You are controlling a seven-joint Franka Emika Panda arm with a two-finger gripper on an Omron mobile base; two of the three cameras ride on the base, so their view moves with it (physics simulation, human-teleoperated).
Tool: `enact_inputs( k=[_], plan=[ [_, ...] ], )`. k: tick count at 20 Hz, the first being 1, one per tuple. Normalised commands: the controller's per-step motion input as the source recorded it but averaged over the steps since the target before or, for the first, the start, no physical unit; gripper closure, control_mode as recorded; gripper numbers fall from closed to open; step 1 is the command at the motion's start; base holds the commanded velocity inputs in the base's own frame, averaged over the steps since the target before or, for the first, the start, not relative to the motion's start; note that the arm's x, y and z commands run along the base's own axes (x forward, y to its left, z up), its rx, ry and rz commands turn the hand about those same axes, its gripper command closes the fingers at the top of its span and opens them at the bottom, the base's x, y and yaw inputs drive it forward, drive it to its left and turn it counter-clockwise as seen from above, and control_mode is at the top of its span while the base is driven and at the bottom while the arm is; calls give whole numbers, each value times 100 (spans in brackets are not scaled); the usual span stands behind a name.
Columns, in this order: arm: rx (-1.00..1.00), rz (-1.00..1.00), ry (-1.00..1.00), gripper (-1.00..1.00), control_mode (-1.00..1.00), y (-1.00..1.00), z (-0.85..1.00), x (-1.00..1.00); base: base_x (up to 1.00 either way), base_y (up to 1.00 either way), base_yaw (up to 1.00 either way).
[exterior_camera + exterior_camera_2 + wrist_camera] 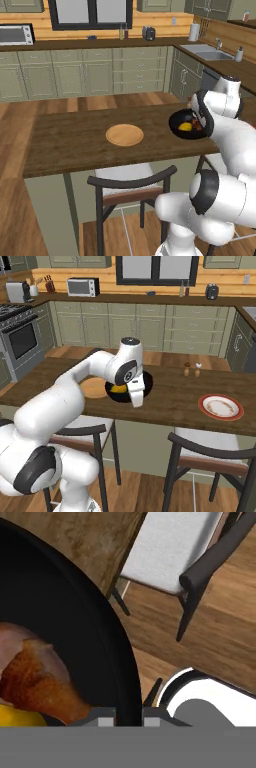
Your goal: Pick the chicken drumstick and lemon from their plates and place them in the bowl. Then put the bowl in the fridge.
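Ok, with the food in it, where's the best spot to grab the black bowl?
By the bowl's rim on the side nearest the robot, coming from above: one finger inside, one outside the thin wall, clear of the drumstick and lemon.

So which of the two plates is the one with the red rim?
The white plate toward the table's right end, past the shakers. The other plate is plain tan wood, left of the black bowl.
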Motion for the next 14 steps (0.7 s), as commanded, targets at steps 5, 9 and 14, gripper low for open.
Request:
enact_inputs(
  k=[5,9,14],
  plan=[
    [15,-3,-17,100,-100,63,33,-80,0,0,0],
    [2,-7,-23,100,-100,49,30,-62,0,0,0],
    [2,-6,-3,100,-100,16,39,-68,0,0,0]
  ],
)
